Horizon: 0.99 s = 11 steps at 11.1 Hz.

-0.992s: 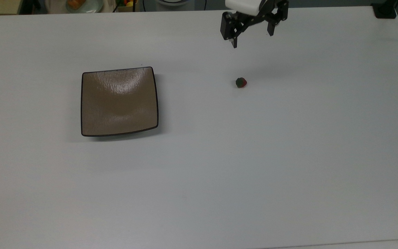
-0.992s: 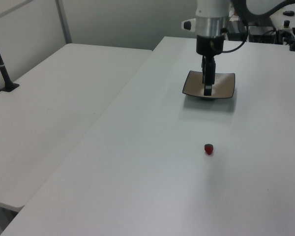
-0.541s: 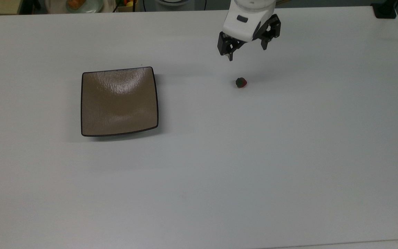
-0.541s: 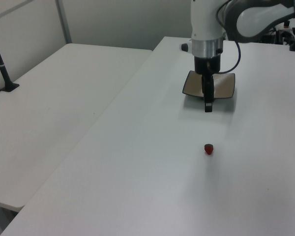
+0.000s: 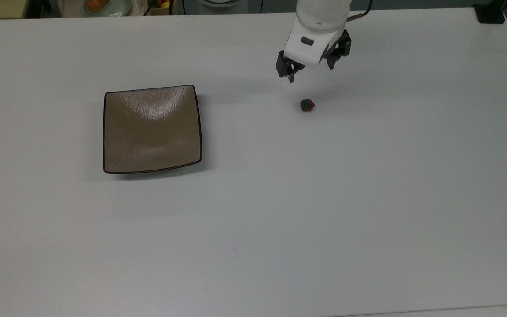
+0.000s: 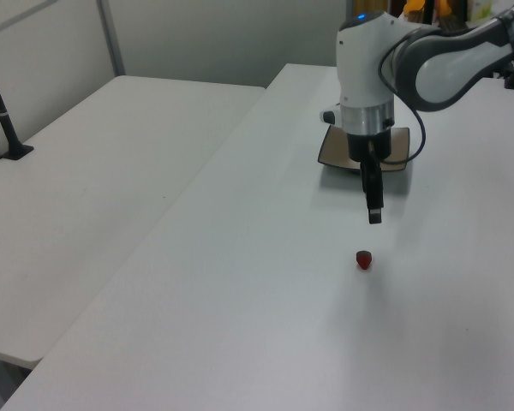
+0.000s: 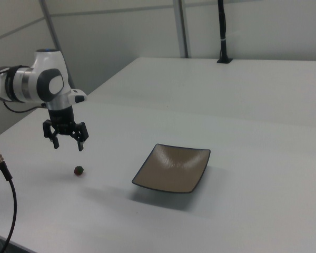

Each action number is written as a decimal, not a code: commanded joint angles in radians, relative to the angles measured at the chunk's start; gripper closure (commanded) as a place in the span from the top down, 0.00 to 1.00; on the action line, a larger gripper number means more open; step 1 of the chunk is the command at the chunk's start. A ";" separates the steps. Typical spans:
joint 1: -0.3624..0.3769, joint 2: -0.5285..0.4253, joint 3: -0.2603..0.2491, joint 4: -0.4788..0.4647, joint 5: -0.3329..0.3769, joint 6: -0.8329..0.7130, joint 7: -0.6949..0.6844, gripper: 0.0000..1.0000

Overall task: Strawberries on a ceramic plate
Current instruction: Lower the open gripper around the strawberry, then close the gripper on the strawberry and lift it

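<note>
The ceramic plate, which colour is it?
Glossy tan-brown with a thin dark rim, clearest in the top view: ceramic plate.

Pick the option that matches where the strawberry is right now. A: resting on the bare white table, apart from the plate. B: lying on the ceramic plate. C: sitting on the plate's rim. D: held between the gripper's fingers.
A: the strawberry lies on the white table, well to the top view's right of the ceramic plate, while the open gripper hangs above it, holding nothing.
</note>
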 commanded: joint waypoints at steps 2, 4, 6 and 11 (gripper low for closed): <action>0.016 -0.021 -0.003 -0.129 -0.020 0.168 0.022 1.00; 0.019 -0.021 -0.003 -0.158 -0.022 0.207 0.022 1.00; 0.032 -0.020 -0.003 -0.204 -0.039 0.285 0.022 1.00; 0.037 0.026 -0.003 -0.235 -0.094 0.380 0.022 1.00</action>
